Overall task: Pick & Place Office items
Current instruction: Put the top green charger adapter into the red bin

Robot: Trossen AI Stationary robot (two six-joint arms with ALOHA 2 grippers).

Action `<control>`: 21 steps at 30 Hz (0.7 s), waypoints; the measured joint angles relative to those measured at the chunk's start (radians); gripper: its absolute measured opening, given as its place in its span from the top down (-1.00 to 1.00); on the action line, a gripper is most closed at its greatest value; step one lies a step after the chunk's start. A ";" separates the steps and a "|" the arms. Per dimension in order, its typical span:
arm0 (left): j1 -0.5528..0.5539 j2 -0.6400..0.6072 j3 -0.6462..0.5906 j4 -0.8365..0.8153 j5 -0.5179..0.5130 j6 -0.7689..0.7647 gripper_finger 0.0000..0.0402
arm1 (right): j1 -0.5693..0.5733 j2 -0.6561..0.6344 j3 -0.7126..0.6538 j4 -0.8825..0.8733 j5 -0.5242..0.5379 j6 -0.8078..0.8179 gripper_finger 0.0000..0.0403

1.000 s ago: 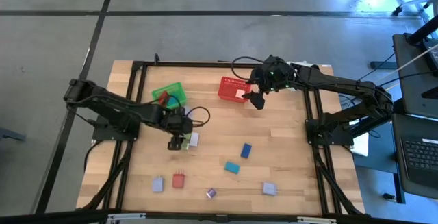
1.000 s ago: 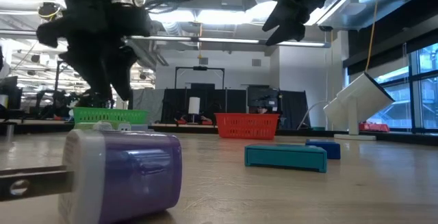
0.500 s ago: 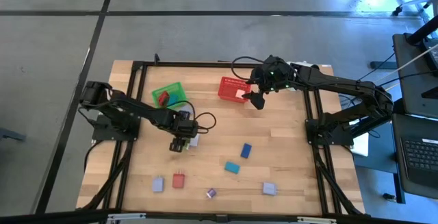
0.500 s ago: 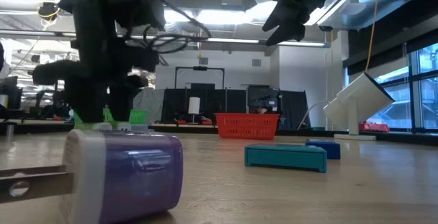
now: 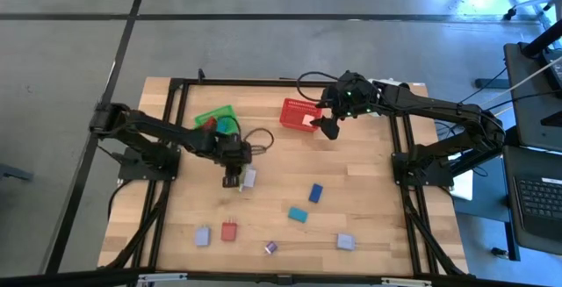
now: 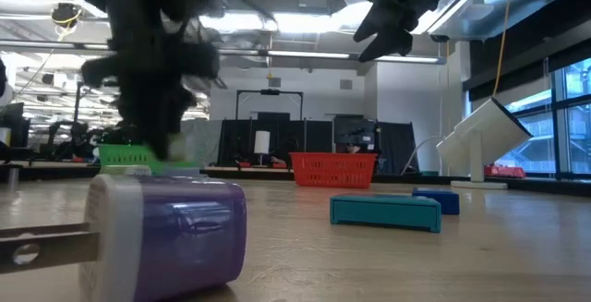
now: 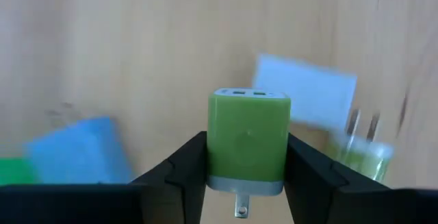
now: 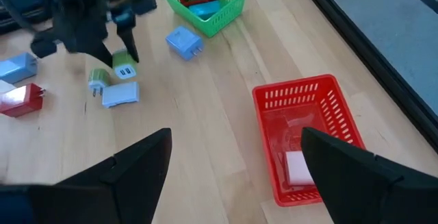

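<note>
The left gripper (image 7: pixel 246 166) had a blocky green charger (image 7: pixel 248 140) pinched between its fingers, prongs toward the wrist, lifted off the table (image 7: pixel 137 46). The right gripper (image 8: pixel 233 169) hung open beside the red basket (image 8: pixel 308 138).

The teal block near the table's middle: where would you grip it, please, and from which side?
Grip the teal block across its narrow width at mid-length, coming straight down. It lies flat and low, so only its long side faces suit fingers. The right gripper, open by the red basket, is free; the left gripper holds a green charger.
</note>
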 joint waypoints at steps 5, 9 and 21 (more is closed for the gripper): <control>0.067 -0.159 0.000 0.178 -0.115 -0.041 0.28 | 0.000 0.000 0.000 0.057 0.000 0.053 -0.62; 0.116 -0.259 0.000 0.431 -0.225 0.022 0.28 | 0.000 0.000 0.000 0.158 0.000 0.123 -0.62; 0.186 -0.305 0.002 0.858 -0.275 0.252 0.28 | 0.046 0.002 0.000 0.568 -0.106 -0.122 -0.62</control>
